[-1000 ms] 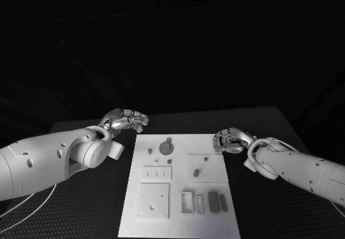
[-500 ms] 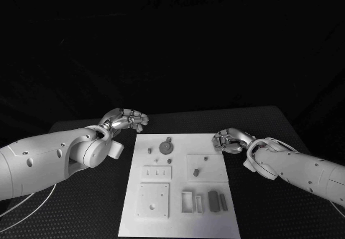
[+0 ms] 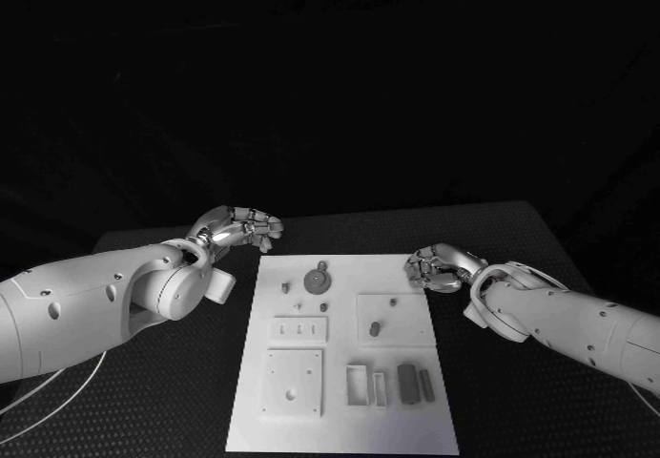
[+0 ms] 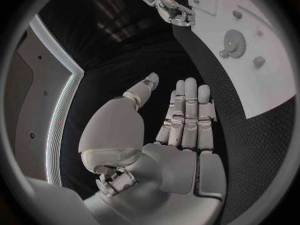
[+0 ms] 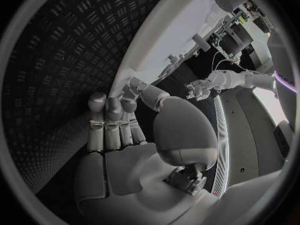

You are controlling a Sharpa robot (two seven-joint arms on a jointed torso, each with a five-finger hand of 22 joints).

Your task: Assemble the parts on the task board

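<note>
The white task board (image 3: 344, 420) lies in the middle of the table. On it sit a grey gear (image 3: 318, 281), small grey parts (image 3: 374, 329) and two dark bars (image 3: 407, 379). My left hand (image 3: 241, 229) hovers off the board's far left corner, fingers straight (image 4: 186, 110) and thumb apart, holding nothing. My right hand (image 3: 438, 269) is at the board's far right edge, fingers side by side (image 5: 109, 120), the thumb arched near their tips, nothing in it. The left wrist view shows the gear (image 4: 234, 40) on the board (image 4: 269, 80) and the right hand (image 4: 175, 12).
Black ribbed table surface (image 3: 523, 239) surrounds the board on all sides. Raised white blocks (image 3: 295, 382) and slotted holders (image 3: 360, 386) stand on the board's near half. A white cable (image 3: 55, 391) loops beside my left arm.
</note>
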